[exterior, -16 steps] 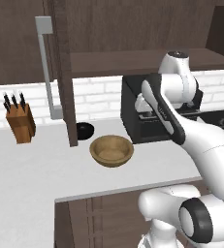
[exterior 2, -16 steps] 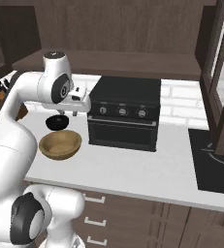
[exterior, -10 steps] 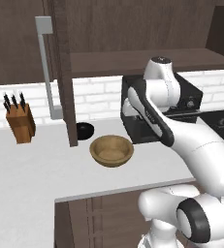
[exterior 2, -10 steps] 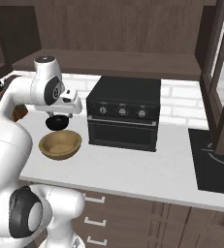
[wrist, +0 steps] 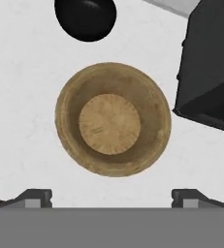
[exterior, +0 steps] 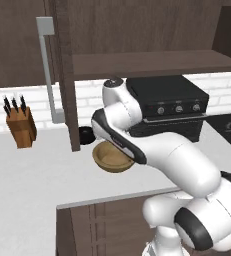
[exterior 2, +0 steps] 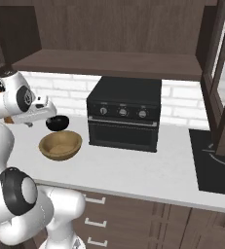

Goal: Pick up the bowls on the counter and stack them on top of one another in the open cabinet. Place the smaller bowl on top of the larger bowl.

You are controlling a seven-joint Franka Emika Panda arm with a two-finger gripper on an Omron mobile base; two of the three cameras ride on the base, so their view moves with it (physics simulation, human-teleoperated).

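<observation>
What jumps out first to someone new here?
The wide light-brown wooden bowl sits on the pale grey-white counter, seen straight from above in the hand view. The small glossy black bowl lies just beyond it, apart, and a black countertop oven stands beside both.

Larger bowl [exterior: 112, 159] partly behind the arm.

I'm working in a rendered home kitchen. A pale counter [exterior 2: 133, 170] runs over dark wood cupboards [exterior 2: 133, 223], with white brick tiling [exterior 2: 182, 104] behind it. A black countertop oven [exterior 2: 124, 114] sits under dark wall cabinets [exterior 2: 114, 39], a knife block [exterior: 20, 127] stands off to one side, and a cooktop [exterior 2: 216, 160] lies at the other.
</observation>
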